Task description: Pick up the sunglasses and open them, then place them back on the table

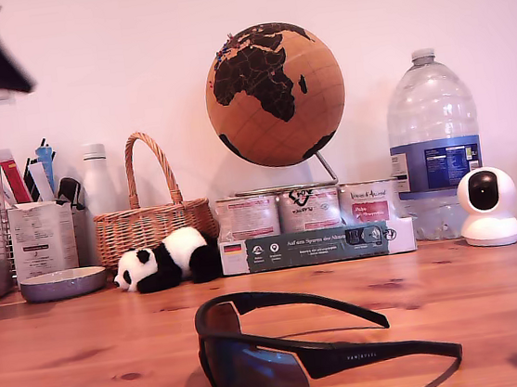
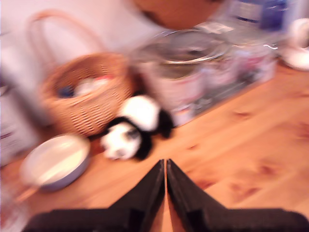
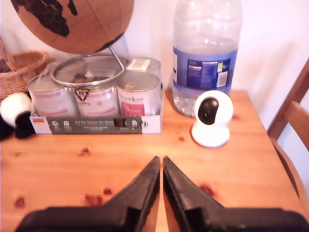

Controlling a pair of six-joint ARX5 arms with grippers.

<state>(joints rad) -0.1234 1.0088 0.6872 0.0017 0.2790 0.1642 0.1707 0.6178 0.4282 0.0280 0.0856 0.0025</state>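
Since the sunglasses [image 1: 295,353] rest open on the table [image 1: 90,353], both grippers (jaws together, empty) need only stay clear.

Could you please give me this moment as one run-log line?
sunglasses: open, on table | my first gripper: shut, empty | my second gripper: shut, empty
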